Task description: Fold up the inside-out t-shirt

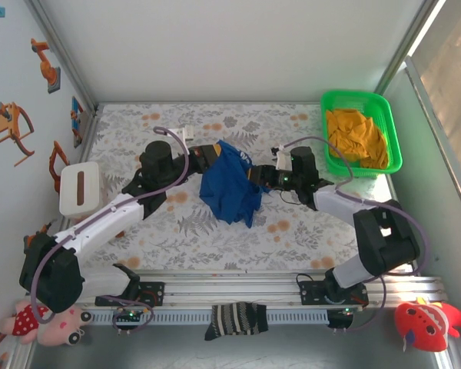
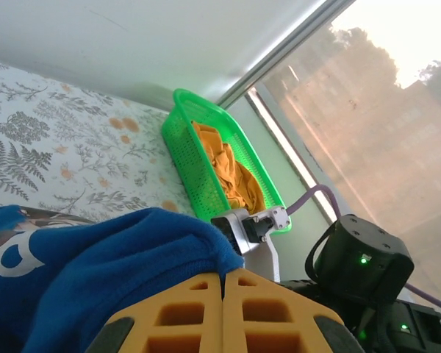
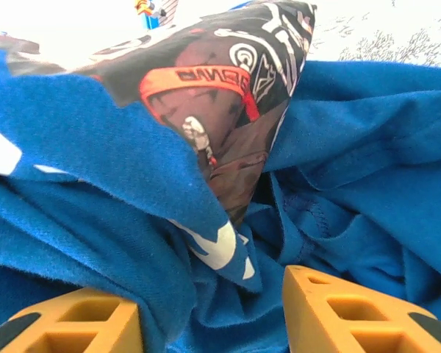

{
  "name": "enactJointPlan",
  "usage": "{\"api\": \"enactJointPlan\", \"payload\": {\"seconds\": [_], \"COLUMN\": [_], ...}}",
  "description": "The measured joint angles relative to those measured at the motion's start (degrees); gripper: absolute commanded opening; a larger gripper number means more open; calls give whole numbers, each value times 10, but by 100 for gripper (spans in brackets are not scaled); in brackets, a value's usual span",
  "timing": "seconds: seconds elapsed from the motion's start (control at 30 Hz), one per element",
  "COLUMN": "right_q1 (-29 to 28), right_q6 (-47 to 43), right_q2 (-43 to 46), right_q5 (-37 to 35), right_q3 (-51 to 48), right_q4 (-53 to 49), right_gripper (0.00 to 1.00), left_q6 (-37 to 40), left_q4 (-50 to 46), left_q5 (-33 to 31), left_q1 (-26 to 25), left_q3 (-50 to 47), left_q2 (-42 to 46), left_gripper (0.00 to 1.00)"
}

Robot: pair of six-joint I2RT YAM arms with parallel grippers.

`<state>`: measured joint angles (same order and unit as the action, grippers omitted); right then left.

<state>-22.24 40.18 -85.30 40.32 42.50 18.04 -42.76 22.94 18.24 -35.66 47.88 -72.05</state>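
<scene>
top external view: inside-out t-shirt [image 1: 229, 184] hangs bunched over the table [image 1: 292, 227]; left tool [image 2: 223, 279] pinches its left edge, right tool [image 3: 209, 312] stands parted against its right side, cloth lying between its jaws

left hand [image 2: 223, 278]: jaws pressed together | right hand [image 3: 209, 294]: jaws parted | arms angled inward

The inside-out t-shirt [image 1: 229, 184] is royal blue with a black, orange and white print [image 3: 228, 81], the table cover [image 1: 184, 231] is white with grey fern leaves and orange blossoms, the basket [image 1: 353, 95] is bright green, its cloth [image 1: 357, 137] is orange-yellow, and the sock [image 1: 236, 319] is black-and-white striped.
</scene>
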Motion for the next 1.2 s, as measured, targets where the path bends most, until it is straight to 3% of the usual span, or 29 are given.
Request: {"api": "enactJointPlan", "payload": {"seconds": [0.23, 0.33, 0.47, 0.7, 0.77, 0.83, 0.9, 1.07, 1.2], "right_q1": [-3, -13, -36, -76, -80, -83, -83, -81, -74], "right_q6": [-57, -73, -98, -135, -139, -142, -145, -147, -145], "right_q2": [164, 192, 173, 85, 62, 40, 20, 17, 61], "right_q5": [-71, -85, -100, -120, -123, -128, -131, -122, -79], "right_q3": [37, 73, 112, 134, 134, 134, 138, 171, 178], "right_q4": [-144, -172, -198, -224, -223, -221, -221, -226, -225], "right_gripper": [45, 52, 58, 58, 52, 30, 2, 0, 0], "left_q6": [-9, -10, -12, -14, -14, -15, -15, -15, -15], "left_q4": [24, 27, 32, 32, 32, 32, 31, 27, 19], "left_q5": [14, 20, 27, 33, 35, 37, 39, 33, 19], "left_q1": [1, 1, 1, 1, 1, 1, 1, 9, 44], "left_q3": [-23, -26, -26, -26, -26, -26, -26, -44, -67], "left_q2": [5, 5, 5, 6, 7, 8, 9, 25, 29], "left_gripper": [0, 0, 0, 0, 0, 0, 0, 0, 0]}}
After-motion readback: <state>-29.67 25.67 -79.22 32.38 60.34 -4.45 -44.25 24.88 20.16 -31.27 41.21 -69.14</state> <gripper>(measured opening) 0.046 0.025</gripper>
